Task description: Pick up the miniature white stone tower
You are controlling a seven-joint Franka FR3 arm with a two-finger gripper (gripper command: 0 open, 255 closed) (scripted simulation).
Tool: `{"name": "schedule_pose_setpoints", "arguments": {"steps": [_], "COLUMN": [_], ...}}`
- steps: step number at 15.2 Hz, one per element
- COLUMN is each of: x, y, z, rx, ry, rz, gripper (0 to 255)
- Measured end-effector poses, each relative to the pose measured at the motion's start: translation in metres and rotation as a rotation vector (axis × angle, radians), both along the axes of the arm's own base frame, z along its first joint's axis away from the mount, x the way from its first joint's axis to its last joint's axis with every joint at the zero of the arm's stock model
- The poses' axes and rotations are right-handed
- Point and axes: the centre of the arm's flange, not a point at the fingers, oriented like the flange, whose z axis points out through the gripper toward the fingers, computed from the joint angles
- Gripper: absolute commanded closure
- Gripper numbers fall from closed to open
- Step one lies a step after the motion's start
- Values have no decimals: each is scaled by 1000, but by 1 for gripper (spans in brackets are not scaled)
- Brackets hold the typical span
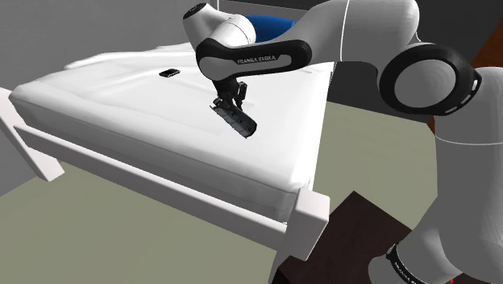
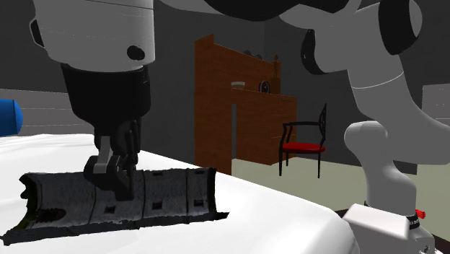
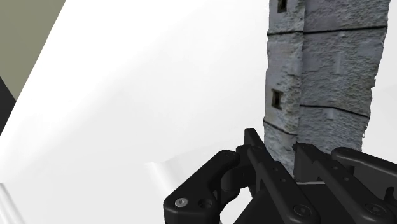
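Grey stone courses mark the tower (image 3: pixel 331 70), which lies on its side on the white bed (image 1: pixel 121 113). In the shoulder view its long axis runs from 10 o'clock to 4 o'clock. The gripper (image 1: pixel 229 102) stands directly above it, near the middle, so the tower's length extends about equally to either side of the hand. Whether the hand is wide, narrow or clasping cannot be told. Any grasp here would probably sit near the tower's middle.

One tower (image 1: pixel 237 119), one gripper (image 1: pixel 229 104), one bed (image 1: pixel 113 113), one small black object (image 1: pixel 168 73), one blue cushion (image 1: pixel 271 26), one chair (image 2: pixel 303 146), one brown wooden piece of furniture.
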Motion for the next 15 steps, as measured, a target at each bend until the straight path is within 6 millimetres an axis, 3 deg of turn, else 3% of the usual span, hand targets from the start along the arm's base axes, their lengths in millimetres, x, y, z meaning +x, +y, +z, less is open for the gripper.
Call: {"name": "schedule_pose_setpoints", "arguments": {"steps": [4,15], "x": [0,0], "y": [1,0], "z": [9,69], "rx": [0,0], "ry": [1,1], "rz": [0,0], "gripper": [255,255]}}
